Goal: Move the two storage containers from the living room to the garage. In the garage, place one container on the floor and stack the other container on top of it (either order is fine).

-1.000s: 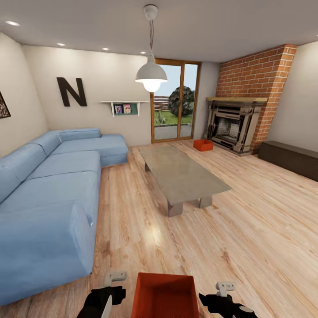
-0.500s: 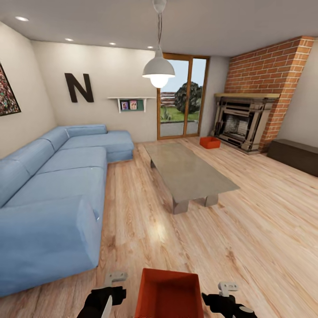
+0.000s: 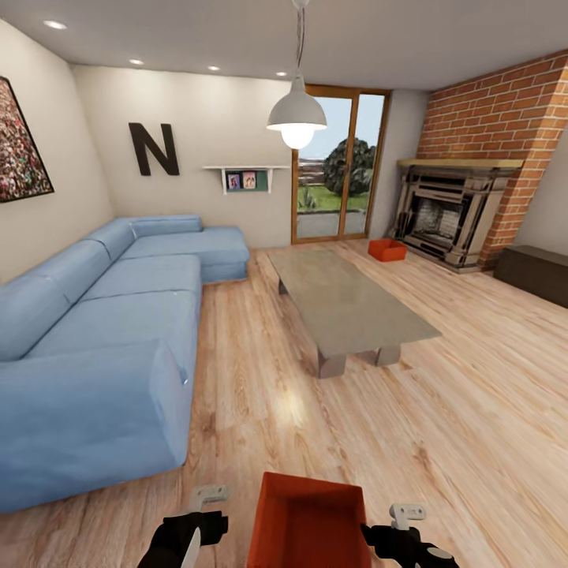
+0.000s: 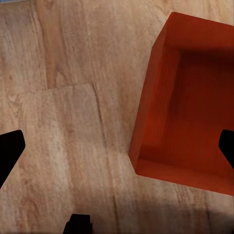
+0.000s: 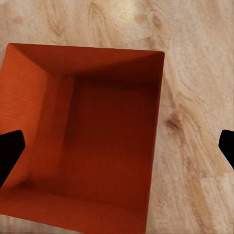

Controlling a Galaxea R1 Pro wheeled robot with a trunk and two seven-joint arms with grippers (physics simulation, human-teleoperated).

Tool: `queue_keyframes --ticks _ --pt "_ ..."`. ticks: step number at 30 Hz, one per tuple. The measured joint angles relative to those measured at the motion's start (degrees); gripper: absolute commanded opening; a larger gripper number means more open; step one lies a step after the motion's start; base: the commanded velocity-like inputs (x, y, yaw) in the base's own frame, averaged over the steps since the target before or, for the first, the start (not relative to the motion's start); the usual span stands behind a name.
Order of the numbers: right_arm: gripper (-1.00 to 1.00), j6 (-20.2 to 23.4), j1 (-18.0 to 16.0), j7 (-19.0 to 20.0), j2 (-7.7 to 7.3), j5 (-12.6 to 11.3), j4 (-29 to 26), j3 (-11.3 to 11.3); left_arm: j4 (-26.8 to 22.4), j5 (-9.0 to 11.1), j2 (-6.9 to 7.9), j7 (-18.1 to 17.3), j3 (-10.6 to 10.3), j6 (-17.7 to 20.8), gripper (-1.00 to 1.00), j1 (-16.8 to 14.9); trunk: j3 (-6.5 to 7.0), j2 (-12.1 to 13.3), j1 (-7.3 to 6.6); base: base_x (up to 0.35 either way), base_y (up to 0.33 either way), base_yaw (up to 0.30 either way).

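Note:
One rust-red storage container (image 3: 308, 525) sits low in the head view, on the light wood plank floor between my two arms, open top up and empty. My left gripper (image 3: 201, 514) is just left of it and my right gripper (image 3: 402, 522) just right of it. In the left wrist view the left gripper (image 4: 118, 148) is open, with the container (image 4: 185, 97) under one finger. In the right wrist view the right gripper (image 5: 118, 146) is open above the container (image 5: 92, 136). The second container (image 3: 386, 250) stands far off on the floor by the fireplace.
A pale blue sectional sofa (image 3: 102, 331) runs along the left. A low grey coffee table (image 3: 347, 304) stands in the middle of the living room. The brick fireplace (image 3: 450, 213), a dark bench (image 3: 536, 272) and the glass door (image 3: 335, 177) are at the back right.
The whole picture has shifted right and a little up, so the camera has moved; more of the framed picture on the left wall shows. The near container stays between my open grippers.

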Motion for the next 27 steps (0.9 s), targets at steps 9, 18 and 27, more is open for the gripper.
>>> queue_keyframes --ticks 9,18,27 --pt "1.0 0.0 0.0 0.0 0.03 0.0 -0.01 0.06 -0.78 -0.24 0.0 0.09 -0.13 0.99 1.0 -2.78 -0.82 0.0 0.0 0.0 0.0 0.107" --pt "1.0 0.0 0.01 0.0 0.09 0.0 0.0 0.08 -0.3 -0.32 0.0 -1.24 -0.61 3.69 1.0 -3.65 -1.64 0.0 0.0 0.0 0.0 0.106" --pt "1.0 0.0 0.0 0.01 0.09 -0.07 -0.01 0.08 0.55 -0.31 0.0 -4.02 -2.16 3.63 1.0 -3.68 -2.37 0.0 0.0 0.0 0.0 0.086"
